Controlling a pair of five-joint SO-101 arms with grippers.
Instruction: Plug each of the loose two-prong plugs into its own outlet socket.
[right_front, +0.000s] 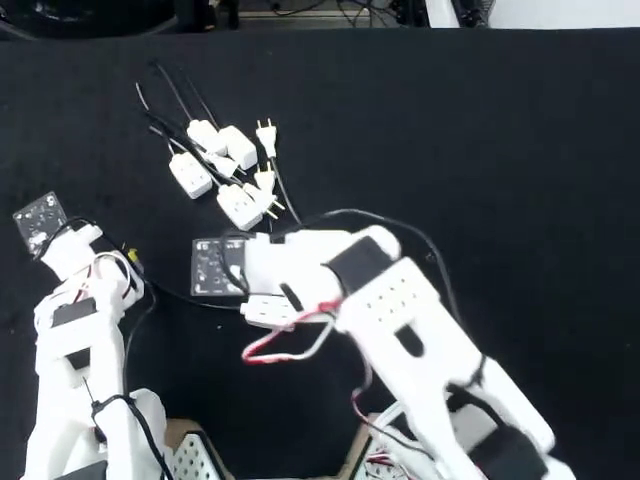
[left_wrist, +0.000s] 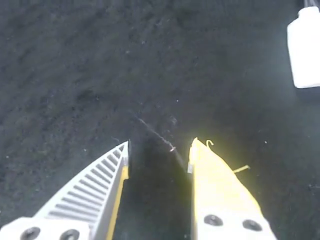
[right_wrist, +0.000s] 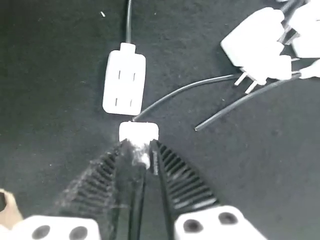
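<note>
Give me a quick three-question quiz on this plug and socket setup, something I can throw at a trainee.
1. True or false: the left arm's jaws stand open over the black table.
2. What do the right arm's jaws grip? A) a white plug B) a screwdriver C) nothing
3. Fill in: in the right wrist view, just beyond the held plug lies a white ____, its slots facing up.
Key: 1 true; 2 A; 3 outlet socket.
</note>
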